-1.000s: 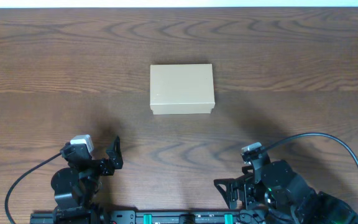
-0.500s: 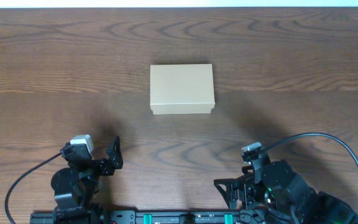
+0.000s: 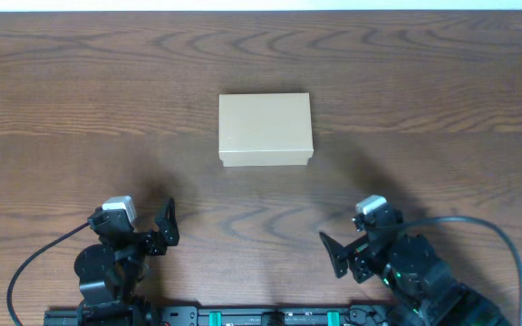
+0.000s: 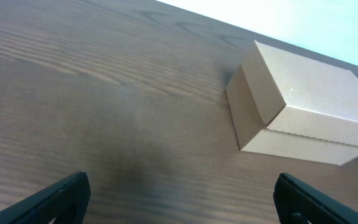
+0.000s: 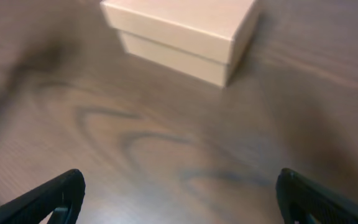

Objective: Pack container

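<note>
The container [image 3: 265,129] is a plain tan cardboard box with its lid shut, standing on the wooden table a little above the middle. It also shows in the left wrist view [image 4: 303,106] at the upper right and in the right wrist view [image 5: 182,34] at the top. My left gripper [image 4: 179,202] is open and empty, low at the front left [image 3: 157,231]. My right gripper [image 5: 179,199] is open and empty at the front right [image 3: 352,246]. Both are well short of the box.
The dark wood-grain table [image 3: 424,109] stretches around the box. A black cable [image 3: 506,237] loops by the right arm at the front right. A metal rail [image 3: 261,317] runs along the front edge.
My right arm has swung forward toward the box; its view is blurred by motion. The left arm and the box have not moved.
</note>
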Motion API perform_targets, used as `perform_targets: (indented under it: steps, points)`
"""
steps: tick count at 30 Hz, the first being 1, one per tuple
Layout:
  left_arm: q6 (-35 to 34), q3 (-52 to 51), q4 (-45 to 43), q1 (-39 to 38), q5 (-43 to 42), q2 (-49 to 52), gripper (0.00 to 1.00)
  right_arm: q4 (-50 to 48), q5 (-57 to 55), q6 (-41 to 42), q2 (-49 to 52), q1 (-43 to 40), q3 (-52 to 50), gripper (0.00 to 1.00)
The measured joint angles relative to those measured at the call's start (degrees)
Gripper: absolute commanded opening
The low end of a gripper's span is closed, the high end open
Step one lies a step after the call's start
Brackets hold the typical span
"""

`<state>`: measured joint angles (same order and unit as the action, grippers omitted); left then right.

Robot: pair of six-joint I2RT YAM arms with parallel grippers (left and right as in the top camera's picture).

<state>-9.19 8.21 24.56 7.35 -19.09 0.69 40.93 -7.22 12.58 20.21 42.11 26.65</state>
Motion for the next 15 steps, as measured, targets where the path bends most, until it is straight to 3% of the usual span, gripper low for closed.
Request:
perform_targets:
  steps: [8,15]
  points:
    - [-0.02,0.0,0.02,0.0,0.02,-0.07,0.95,-4.37,-0.72,-4.35,-13.25,-4.68,-14.53,0.99]
    - [-0.02,0.0,0.04,0.0,0.02,-0.07,0.95,-4.09,-0.04,-6.01,-19.32,-5.29,-17.16,0.99]
